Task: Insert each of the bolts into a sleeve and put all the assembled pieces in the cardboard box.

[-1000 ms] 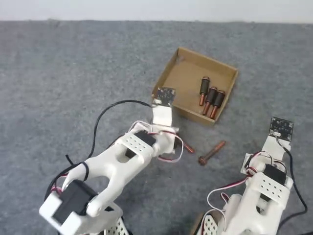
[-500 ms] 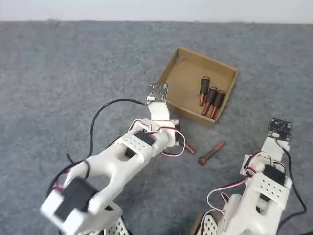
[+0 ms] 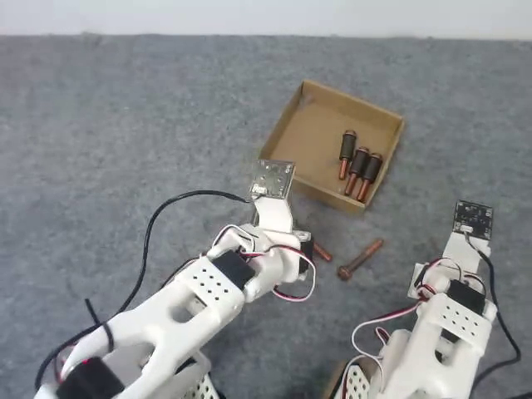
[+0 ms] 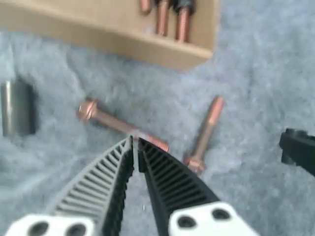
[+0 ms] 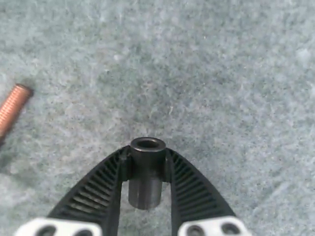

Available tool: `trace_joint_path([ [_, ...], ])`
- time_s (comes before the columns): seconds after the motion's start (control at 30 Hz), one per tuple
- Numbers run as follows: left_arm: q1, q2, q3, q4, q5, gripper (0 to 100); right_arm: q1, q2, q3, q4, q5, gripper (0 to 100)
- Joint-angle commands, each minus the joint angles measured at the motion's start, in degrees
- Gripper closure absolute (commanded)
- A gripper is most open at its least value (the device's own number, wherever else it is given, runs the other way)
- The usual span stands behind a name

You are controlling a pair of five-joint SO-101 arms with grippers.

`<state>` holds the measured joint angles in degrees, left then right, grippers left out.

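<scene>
Left hand (image 4: 135, 141) nearly closed over one bolt (image 4: 106, 119), second bolt (image 4: 204, 132) just right, loose sleeve (image 4: 18, 108) near, box (image 3: 291, 125) with three pieces (image 3: 359, 166) beyond, right hand (image 5: 146, 151) gripping a sleeve (image 5: 146, 189)

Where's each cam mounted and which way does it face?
High view: fixed overhead, facing down on the cardboard box and a loose bolt; left arm and right arm enter at the bottom.
Left wrist view: on the left arm, looking along the left fingers at that bolt, a second bolt, a loose sleeve.
Right wrist view: on the right arm, looking past the right fingers, shut on a held sleeve, at carpet.
Shared: high and left wrist both show box and loose bolt.
</scene>
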<state>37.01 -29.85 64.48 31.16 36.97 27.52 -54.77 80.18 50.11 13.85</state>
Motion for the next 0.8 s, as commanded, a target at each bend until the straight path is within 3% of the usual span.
trace_joint_path([
  [0.0, -1.76, 5.98, -6.55, 1.32, 6.42, 99, -0.48, -1.80, -0.62, -0.92, 0.79, 99.2],
  [0.23, -5.27, 22.86, -15.60, 2.02, 6.95, 99, -0.48, -1.80, -0.62, -0.92, 0.88, 99.2],
  [0.37, -5.27, 26.46, -21.23, 7.91, 6.95, 99, -0.48, -1.80, -0.62, -0.92, 0.88, 99.2],
  [0.67, -6.77, 36.22, -31.96, 9.23, 7.03, 99, -1.63, -1.80, -0.62, -0.92, 1.05, 99.2],
  [0.77, -8.00, 42.37, -39.96, 14.24, 7.03, 99, -1.63, -1.80, -0.62, -0.92, 1.05, 99.2],
])
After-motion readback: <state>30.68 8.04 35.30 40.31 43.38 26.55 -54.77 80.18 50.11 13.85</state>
